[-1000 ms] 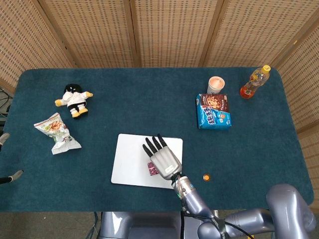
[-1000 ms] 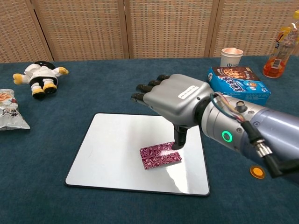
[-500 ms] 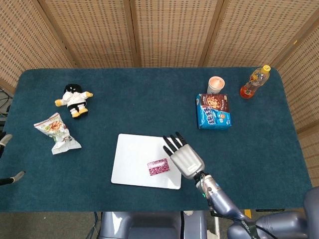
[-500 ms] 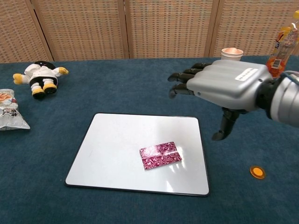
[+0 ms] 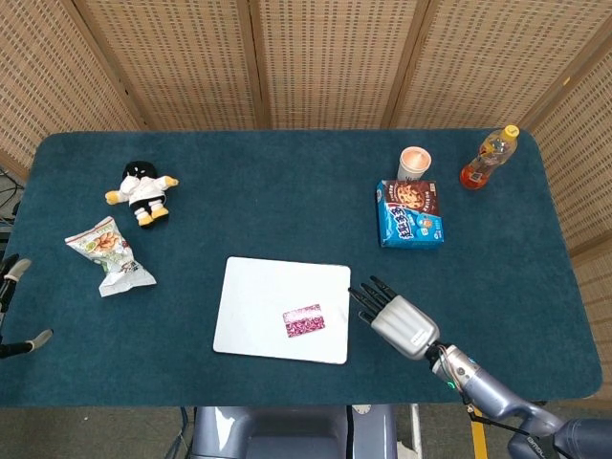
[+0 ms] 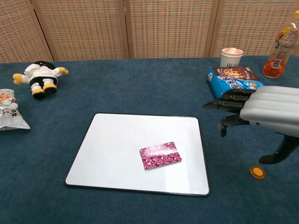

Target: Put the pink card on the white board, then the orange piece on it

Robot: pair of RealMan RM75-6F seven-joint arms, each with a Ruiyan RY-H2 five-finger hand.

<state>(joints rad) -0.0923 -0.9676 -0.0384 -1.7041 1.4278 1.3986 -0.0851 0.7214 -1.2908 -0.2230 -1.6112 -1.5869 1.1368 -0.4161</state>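
Right hand (image 6: 271,112) had withdrawn rightward off white board (image 6: 117,140), fingers (image 6: 229,105) spread, empty. Pink card (image 6: 160,155) lay flat on board. Orange piece (image 6: 256,172) on table beside hand: small, light, likely slippery; pinch edges.

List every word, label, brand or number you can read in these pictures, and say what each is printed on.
None can be read with confidence.
Blue cookie box: white lettering, too blurred to read.
Paper cup: small dark mark, too small to read.
Snack bag: print too small to read.
Orange drink bottle: label unreadable.
Pink card: pattern only, no text.
Right hand: no legible label.
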